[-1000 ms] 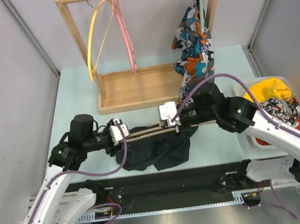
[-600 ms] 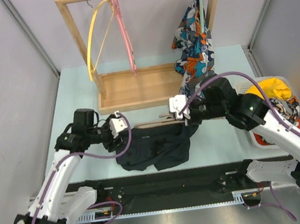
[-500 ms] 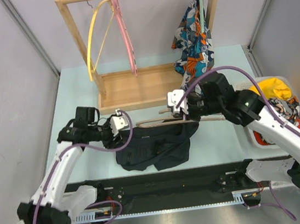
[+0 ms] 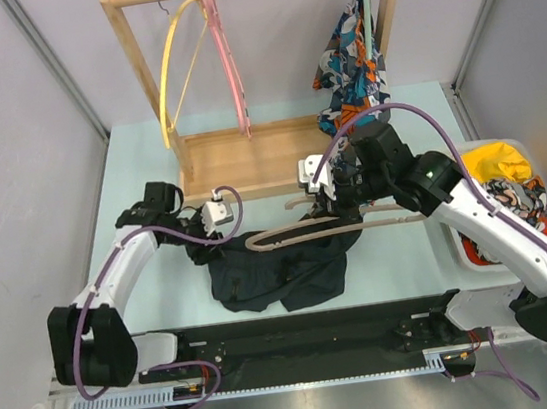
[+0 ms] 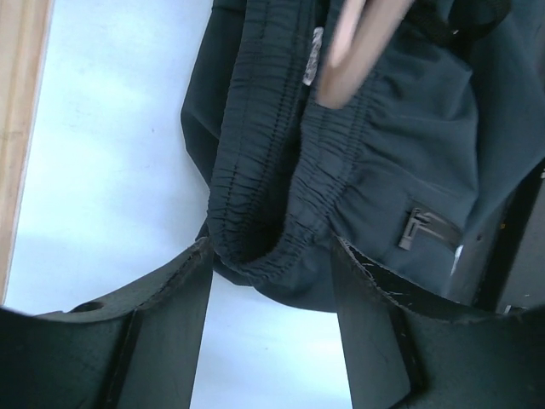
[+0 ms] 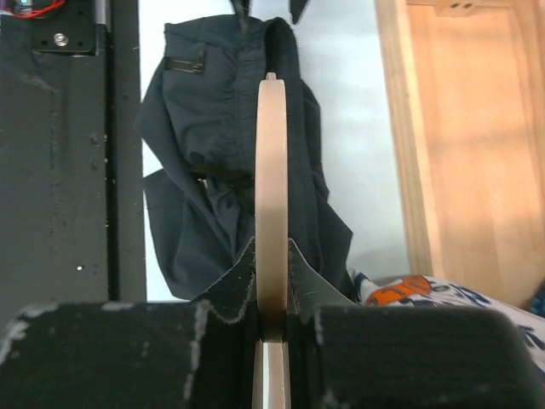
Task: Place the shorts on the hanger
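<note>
The dark navy shorts [image 4: 283, 274] lie crumpled on the table's near middle. Above them the tan hanger [image 4: 297, 232] is held level, my right gripper [image 4: 339, 201] shut on it; in the right wrist view its thin wooden bar [image 6: 272, 170] runs straight out from between the pinched fingers [image 6: 311, 285], over the shorts [image 6: 213, 170]. My left gripper [image 4: 201, 242] is at the shorts' left edge. In the left wrist view its fingers [image 5: 183, 324] stand apart, and the gathered waistband [image 5: 255, 247] sits just at their tips. One hanger end [image 5: 358, 51] pokes in above the waistband.
A wooden rack [image 4: 249, 172] stands at the back with a yellow hanger [image 4: 170, 72], a pink hanger [image 4: 225, 49] and a colourful patterned garment [image 4: 350, 83] on its rail. A white bin [image 4: 457, 241] at the right holds a yellow cloth [image 4: 490, 164] and other clothes.
My right gripper has carried the hanger back and to the right. My left gripper has come down to the shorts' left edge.
</note>
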`<control>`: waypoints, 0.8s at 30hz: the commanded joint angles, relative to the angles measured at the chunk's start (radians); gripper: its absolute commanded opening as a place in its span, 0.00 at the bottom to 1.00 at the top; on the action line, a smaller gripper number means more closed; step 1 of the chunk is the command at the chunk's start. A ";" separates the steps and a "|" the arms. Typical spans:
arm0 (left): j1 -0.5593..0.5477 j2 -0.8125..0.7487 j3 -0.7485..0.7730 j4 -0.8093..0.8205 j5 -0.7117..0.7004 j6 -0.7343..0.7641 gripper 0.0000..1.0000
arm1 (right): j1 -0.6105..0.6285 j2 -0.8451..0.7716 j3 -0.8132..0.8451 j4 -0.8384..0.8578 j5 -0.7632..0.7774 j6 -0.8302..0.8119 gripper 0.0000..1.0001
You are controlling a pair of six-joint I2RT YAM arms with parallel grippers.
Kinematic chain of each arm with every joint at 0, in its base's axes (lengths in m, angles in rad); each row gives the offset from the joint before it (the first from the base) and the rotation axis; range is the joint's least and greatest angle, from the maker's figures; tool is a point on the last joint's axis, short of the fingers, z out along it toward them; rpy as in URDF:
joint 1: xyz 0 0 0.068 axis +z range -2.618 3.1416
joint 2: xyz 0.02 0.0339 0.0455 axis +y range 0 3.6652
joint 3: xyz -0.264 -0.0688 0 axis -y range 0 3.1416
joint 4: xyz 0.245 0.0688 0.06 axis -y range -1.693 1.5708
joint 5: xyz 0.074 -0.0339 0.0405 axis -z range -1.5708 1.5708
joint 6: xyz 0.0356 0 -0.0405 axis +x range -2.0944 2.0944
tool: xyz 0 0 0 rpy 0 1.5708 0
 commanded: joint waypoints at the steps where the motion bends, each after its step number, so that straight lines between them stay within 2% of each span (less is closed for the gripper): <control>1: 0.005 0.039 -0.012 0.054 0.014 0.062 0.61 | -0.003 0.019 0.043 0.023 -0.059 0.000 0.00; 4: -0.001 0.046 -0.026 0.057 0.006 0.097 0.53 | -0.006 0.016 0.045 0.032 -0.067 0.000 0.00; 8: -0.005 0.012 -0.043 0.038 0.017 0.161 0.19 | -0.009 0.012 0.045 0.047 -0.067 0.000 0.00; 11: -0.024 -0.062 -0.061 -0.002 0.020 0.204 0.08 | -0.018 0.008 0.045 0.063 -0.068 -0.005 0.00; 14: -0.053 -0.152 -0.085 -0.024 0.003 0.244 0.00 | -0.023 0.006 0.045 0.064 -0.079 -0.024 0.00; 19: -0.088 -0.296 -0.115 -0.062 -0.015 0.319 0.00 | -0.017 0.014 0.046 0.054 -0.091 -0.064 0.00; 24: -0.131 -0.364 -0.130 -0.067 -0.049 0.347 0.00 | 0.002 0.012 0.046 0.031 -0.113 -0.100 0.00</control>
